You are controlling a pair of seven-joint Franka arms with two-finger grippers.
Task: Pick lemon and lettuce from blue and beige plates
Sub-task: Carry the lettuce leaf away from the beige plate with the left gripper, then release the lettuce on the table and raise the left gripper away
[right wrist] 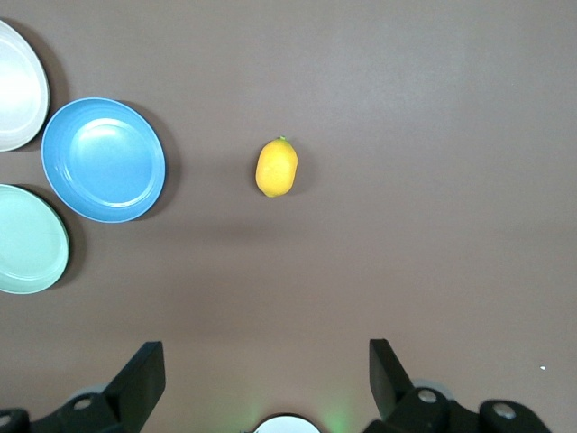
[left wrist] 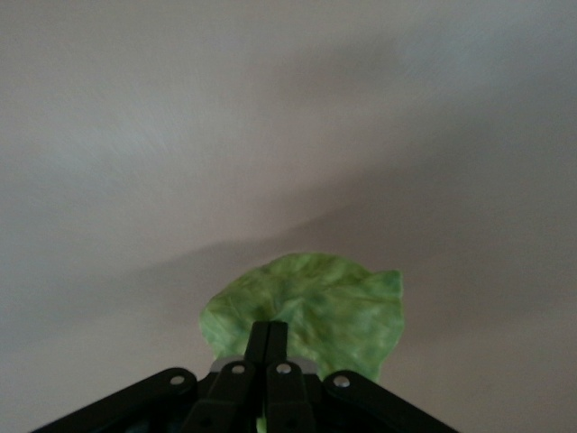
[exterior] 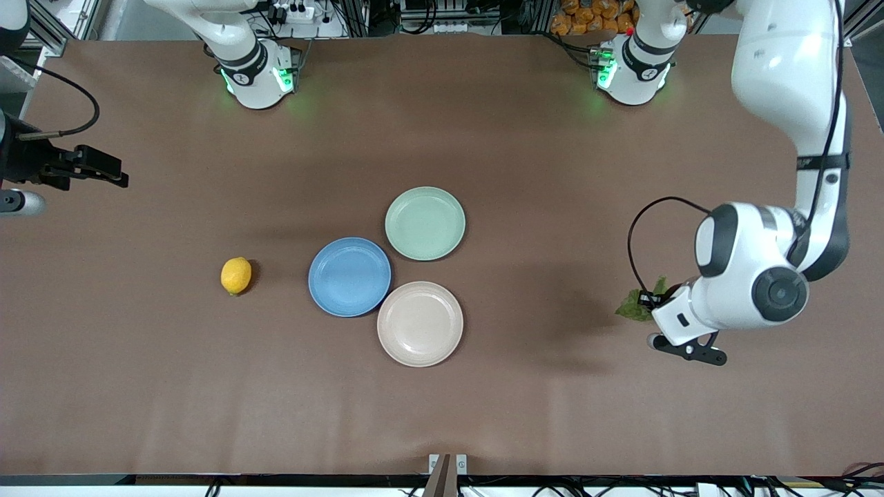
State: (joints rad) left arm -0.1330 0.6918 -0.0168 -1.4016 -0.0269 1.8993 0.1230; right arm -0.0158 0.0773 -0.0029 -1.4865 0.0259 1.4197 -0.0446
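Surface: brown table (exterior: 483, 414), matte, with cables and clutter along the edge where the arm bases stand.
Landmark: blue plate (exterior: 349, 277), near the table's middle, nothing on it.
Beige plate: (exterior: 420, 323), touching the blue plate's rim, nearer the front camera and toward the left arm's end; bare.
Green plate: (exterior: 425, 223), touching the blue plate's rim, farther from the front camera and toward the left arm's end; bare.
Lemon: (exterior: 236, 275), lying on the bare table, off the blue plate, well apart from it toward the right arm's end, about level with it; also clear in the right wrist view (right wrist: 277, 167) beside the blue plate (right wrist: 104, 160).
Lettuce: (exterior: 639, 304), well away from the blue plate toward the left arm's end, mostly tucked under the left arm's wrist; in the left wrist view (left wrist: 311, 311) a crumpled green leaf against the tabletop.
Left gripper: (exterior: 649, 307), low over the table far from the blue plate toward the left arm's end; fingers (left wrist: 269, 341) pressed together, pinching the lettuce edge.
Lettuce contact with table: none, lifted.
Right gripper: (exterior: 103, 169), at the right arm's end of the table, well apart from the blue plate and the lemon; fingers (right wrist: 144, 374) spread wide, holding nothing; arm waits.
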